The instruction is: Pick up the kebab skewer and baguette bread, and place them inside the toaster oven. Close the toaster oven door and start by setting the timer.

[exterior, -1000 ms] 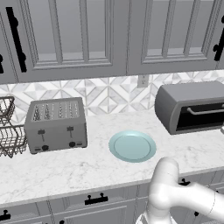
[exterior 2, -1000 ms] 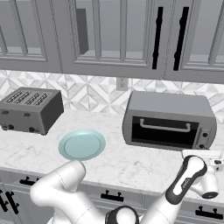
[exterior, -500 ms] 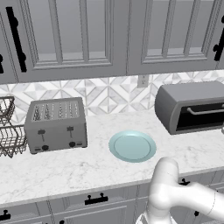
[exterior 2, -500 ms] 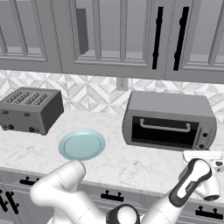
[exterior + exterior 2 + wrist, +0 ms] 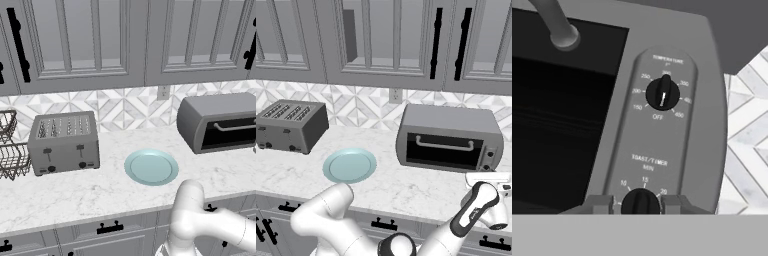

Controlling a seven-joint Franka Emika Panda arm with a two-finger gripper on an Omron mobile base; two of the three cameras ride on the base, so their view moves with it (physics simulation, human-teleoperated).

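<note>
Now white marble counter, grey cabinets above, patterned backsplash. Toaster oven sits right of teal plate, door closed. Gripper stands open around timer knob.

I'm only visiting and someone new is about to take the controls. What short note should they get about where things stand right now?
Gripper: fingers either side of the lower timer knob on the toaster oven, not yet closed on it.
Toaster oven door: shut.
Teal plate: bare; skewer and bread presumably inside the oven, the dark glass hides them.
Done: loading, apparently, and closing the door.
Left: turn the timer knob to start.
</note>
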